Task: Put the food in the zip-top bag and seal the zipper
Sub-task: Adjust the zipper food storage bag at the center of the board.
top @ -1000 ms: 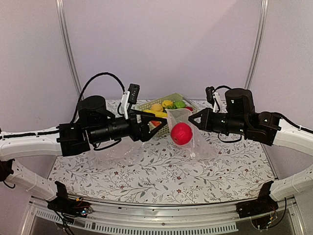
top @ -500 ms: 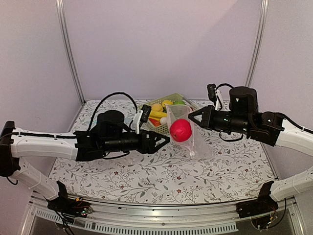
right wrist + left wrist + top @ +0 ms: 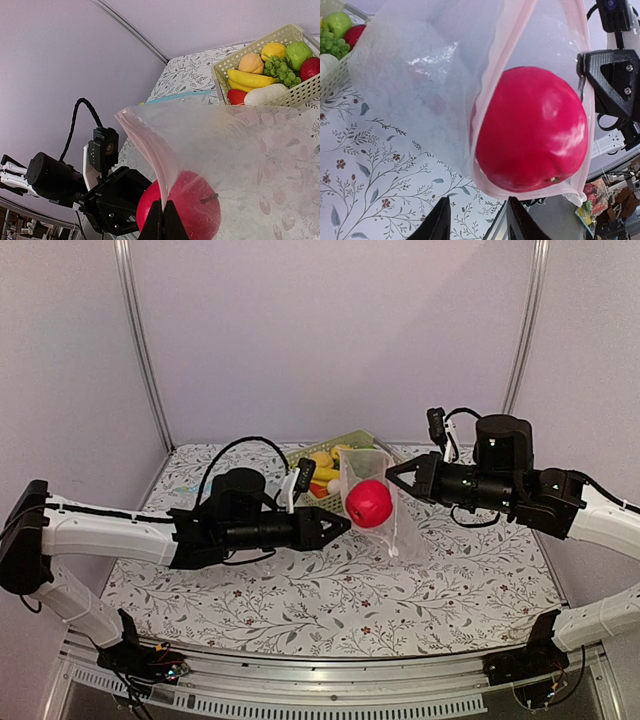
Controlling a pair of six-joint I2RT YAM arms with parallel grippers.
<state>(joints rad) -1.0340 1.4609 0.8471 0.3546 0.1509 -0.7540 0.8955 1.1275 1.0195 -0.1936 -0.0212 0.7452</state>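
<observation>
The clear zip-top bag [image 3: 385,525] hangs above the table from my right gripper [image 3: 392,480], which is shut on its pink zipper strip [image 3: 145,145]. The red apple [image 3: 370,503] sits inside the bag by the strip; it fills the left wrist view [image 3: 530,130]. My left gripper [image 3: 340,528] is open and empty, just left of and below the apple, its fingers [image 3: 437,222] clear of the bag [image 3: 420,75]. The banana [image 3: 252,79], grapes [image 3: 280,70], peach [image 3: 251,63], lemon [image 3: 274,50], green fruit [image 3: 298,52] and white piece [image 3: 267,94] lie in the basket.
The pale green basket [image 3: 350,440] stands at the back of the flowered table, behind the hanging bag. A second clear bag with a blue strip [image 3: 175,96] lies flat left of the basket. Metal frame posts stand at the back corners.
My left arm has lowered and stretched forward, and its gripper has dropped from beside the apple to below it. The apple stays in the bag. The right gripper has hardly moved.
</observation>
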